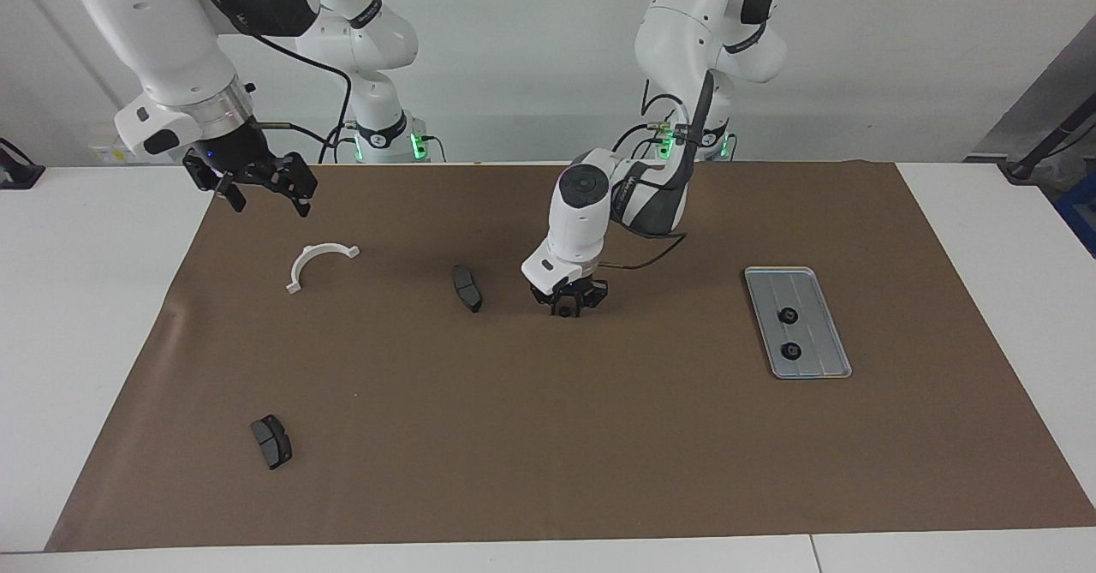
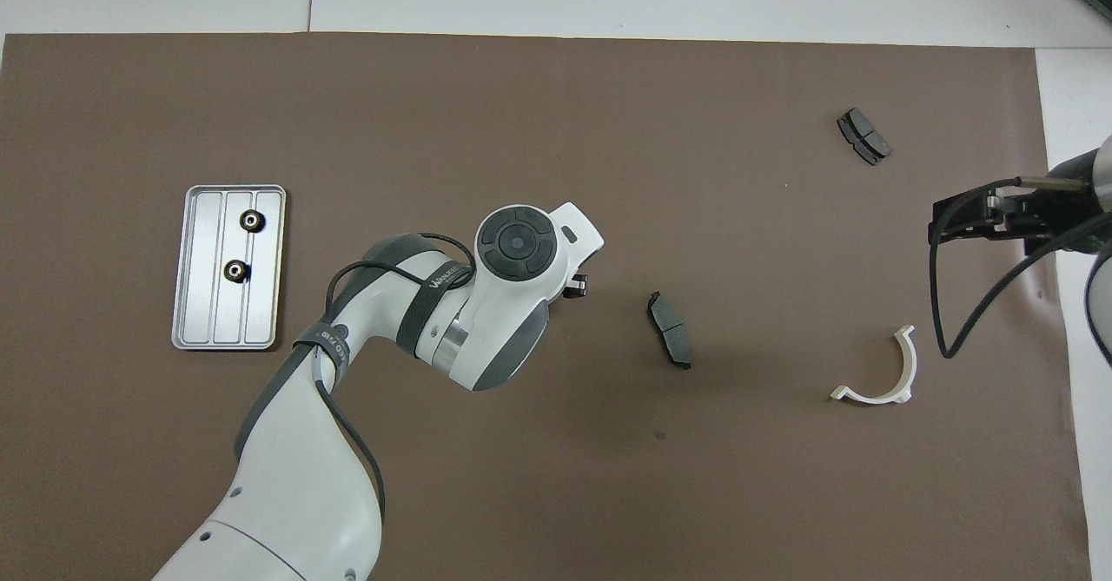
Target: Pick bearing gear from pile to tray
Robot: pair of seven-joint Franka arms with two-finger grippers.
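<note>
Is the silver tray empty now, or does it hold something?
Not empty: two small black gears lie inside the tray, apart from each other.

The tray (image 1: 813, 286) is a flat silver-grey metal rectangle with rounded corners, a raised rim and lengthwise grooves, lying at the left arm's end of the table. Two small black round gears (image 1: 787, 315) (image 1: 791, 350) rest in it, apart, along the middle groove. The rest of the pile is scattered: a white half-ring bracket (image 1: 318, 262) lies toward the right arm's end, one dark grey brake pad (image 1: 467, 288) near the middle of the table, and a second brake pad (image 1: 271, 441) farther from the robots.
</note>
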